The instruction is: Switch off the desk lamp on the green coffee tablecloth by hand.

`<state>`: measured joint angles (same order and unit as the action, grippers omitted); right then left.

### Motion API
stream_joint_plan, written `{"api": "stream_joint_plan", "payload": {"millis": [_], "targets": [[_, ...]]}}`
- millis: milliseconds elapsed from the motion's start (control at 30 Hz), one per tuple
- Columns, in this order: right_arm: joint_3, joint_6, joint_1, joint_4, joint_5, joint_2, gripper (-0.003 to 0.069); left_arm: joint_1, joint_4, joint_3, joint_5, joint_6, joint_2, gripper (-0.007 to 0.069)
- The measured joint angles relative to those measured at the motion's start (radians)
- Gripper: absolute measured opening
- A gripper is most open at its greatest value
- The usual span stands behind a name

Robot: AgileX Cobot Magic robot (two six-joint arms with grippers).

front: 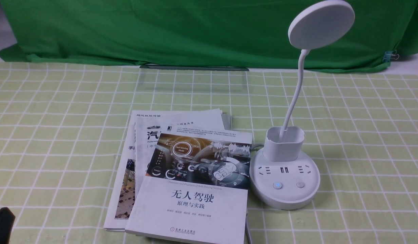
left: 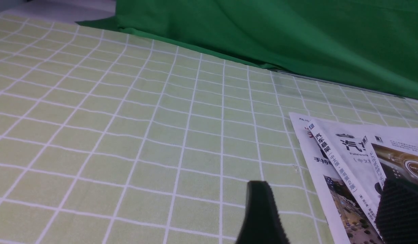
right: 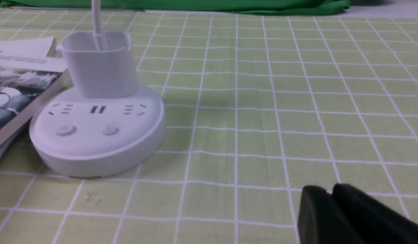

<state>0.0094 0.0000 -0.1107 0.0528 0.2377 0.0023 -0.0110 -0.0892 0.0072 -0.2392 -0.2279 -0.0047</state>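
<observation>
Only the front view shows the lamp's point(front: 286, 176) flat disc head above its bendy neck; it stands on the checked cloth point(front: 364, 135) beside glossy books point(front: 182, 176). Wrist views alone show the grippers: left point(left: 326, 210) spread wide and empty, right point(right: 331, 210) with smooth black fingers slightly apart.

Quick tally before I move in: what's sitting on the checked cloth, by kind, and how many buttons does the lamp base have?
Desk lamp: 1
Books, fanned in a stack beside the lamp: 3 covers showing
Total on the green coffee tablecloth: 4
Buttons on the lamp base: 2, the left button glowing blue, the right button plain
</observation>
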Motion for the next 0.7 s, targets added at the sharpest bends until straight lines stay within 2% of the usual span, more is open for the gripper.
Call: {"api": "stream_joint_plan", "payload": {"millis": [700], "targets": [[0.0,0.0,0.0,-0.001,0.0,0.0,0.0185,0.0,0.0,0.0,0.0,0.001,0.0,0.041]]}}
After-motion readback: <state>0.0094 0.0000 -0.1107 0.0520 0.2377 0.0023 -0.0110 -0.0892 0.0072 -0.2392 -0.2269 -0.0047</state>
